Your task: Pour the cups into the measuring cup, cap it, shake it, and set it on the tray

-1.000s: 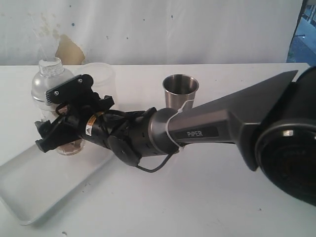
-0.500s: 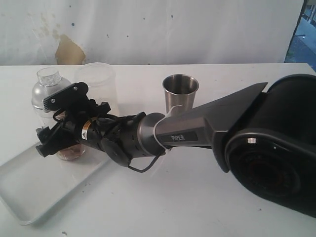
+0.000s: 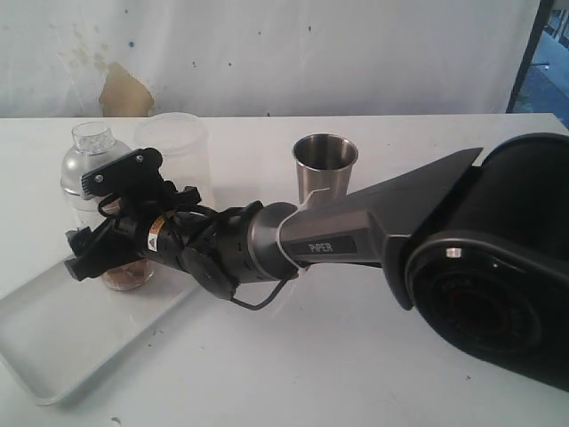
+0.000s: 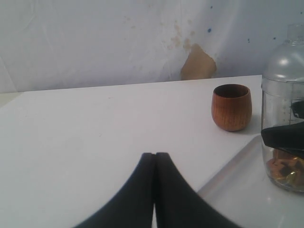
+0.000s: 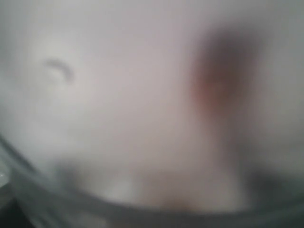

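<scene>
The measuring cup [image 3: 127,271], capped and clamped in the right tool [image 3: 84,252], sits at the tray's [image 3: 53,356] upper corner, frame left; released astride that rim, it could topple onto the bench [image 3: 356,356]; the left tool [image 4: 154,180] is pressed together.

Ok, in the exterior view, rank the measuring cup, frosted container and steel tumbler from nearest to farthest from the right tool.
1. measuring cup, gripped by the right tool, at left.
2. frosted container, just behind it.
3. steel tumbler, farthest, toward the middle.
</scene>
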Action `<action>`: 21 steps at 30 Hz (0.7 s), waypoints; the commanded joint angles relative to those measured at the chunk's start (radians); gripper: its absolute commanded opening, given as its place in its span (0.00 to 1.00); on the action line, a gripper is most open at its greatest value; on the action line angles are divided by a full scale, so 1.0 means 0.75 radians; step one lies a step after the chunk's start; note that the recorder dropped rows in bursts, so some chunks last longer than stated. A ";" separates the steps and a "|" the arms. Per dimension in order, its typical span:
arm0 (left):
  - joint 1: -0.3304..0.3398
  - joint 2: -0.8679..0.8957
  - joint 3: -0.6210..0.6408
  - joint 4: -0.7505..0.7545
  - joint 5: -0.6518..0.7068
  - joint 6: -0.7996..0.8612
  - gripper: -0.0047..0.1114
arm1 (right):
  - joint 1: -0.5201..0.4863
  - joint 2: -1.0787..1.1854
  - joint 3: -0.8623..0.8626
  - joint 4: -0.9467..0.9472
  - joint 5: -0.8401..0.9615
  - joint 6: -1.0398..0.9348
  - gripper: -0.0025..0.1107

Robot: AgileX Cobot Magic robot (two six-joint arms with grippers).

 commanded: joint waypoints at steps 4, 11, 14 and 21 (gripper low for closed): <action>-0.008 -0.006 0.007 0.003 -0.010 0.002 0.04 | -0.009 -0.017 -0.015 0.011 0.100 -0.062 0.92; -0.008 -0.006 0.007 0.003 -0.010 0.002 0.04 | -0.009 -0.075 -0.015 0.011 0.196 -0.068 0.92; -0.008 -0.006 0.007 0.003 -0.010 0.002 0.04 | -0.009 -0.112 -0.015 -0.001 0.278 -0.068 0.92; -0.008 -0.006 0.007 0.003 -0.010 0.002 0.04 | -0.009 -0.187 -0.012 -0.006 0.474 -0.068 0.92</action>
